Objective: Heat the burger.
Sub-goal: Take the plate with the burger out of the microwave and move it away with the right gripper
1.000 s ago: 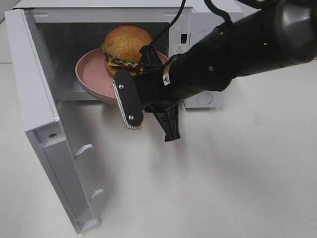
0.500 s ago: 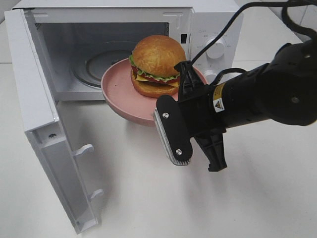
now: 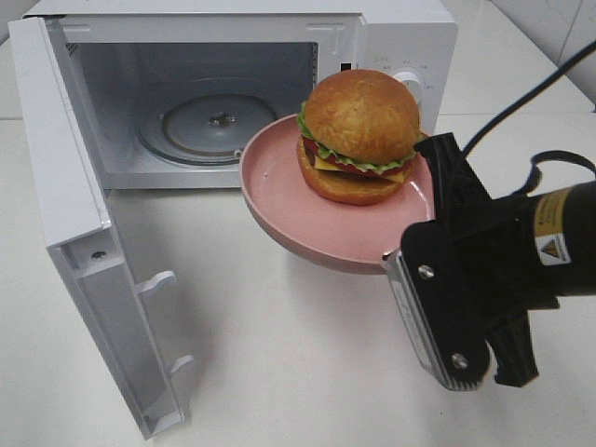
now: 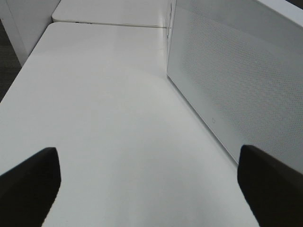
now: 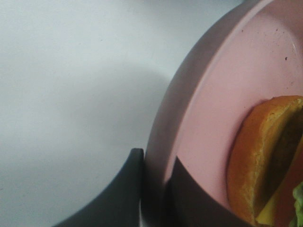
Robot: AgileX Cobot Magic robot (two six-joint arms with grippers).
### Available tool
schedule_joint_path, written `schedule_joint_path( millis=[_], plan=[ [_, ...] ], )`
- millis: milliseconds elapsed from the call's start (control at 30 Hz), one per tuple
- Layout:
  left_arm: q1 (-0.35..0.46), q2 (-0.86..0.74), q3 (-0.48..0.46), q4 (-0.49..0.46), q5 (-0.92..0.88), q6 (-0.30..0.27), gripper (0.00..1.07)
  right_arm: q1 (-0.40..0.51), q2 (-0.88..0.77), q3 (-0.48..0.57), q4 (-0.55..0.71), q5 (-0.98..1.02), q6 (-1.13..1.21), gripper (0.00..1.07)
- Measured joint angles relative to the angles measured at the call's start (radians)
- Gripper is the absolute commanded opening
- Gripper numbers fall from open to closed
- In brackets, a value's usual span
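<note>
Black right gripper (image 3: 438, 279) sits nearest you, low on the right w/ its fingers (image 5: 124, 189) pinched on the rim of the pink plate (image 3: 279, 200), one above the rim and one below. Plate's held up off the white table (image 3: 298, 372), tilted a bit. Burger (image 3: 359, 136) rides on the plate's far half, upright, outside the microwave (image 3: 391, 37) and in front of its knob side. Behind and to the left, the cavity's open w/ the glass turntable (image 3: 212, 121) bare, door (image 3: 70, 214) swung out on the left. Left gripper (image 4: 151, 182) hangs over the table beside the door's outer face, fingertips spread wide, nothing between them.
</note>
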Motion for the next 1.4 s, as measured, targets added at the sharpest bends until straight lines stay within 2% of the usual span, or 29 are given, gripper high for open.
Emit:
schedule_joint_path(
  millis=[433,833,1267,1400],
  plan=[
    [0.0,0.0,0.0,0.0,0.0,0.0,0.96,0.0,-0.272,0.12,0.0,0.197,0.042,0.0],
    [0.0,0.0,0.0,0.0,0.0,0.0,0.96,0.0,-0.466,0.17,-0.017,0.393,0.147,0.0],
    [0.0,0.0,0.0,0.0,0.0,0.0,0.96,0.0,-0.519,0.173,-0.281,0.621,0.62,0.0],
    [0.0,0.0,0.0,0.0,0.0,0.0,0.96,0.0,-0.519,0.173,-0.312,0.637,0.689,0.0]
  ],
)
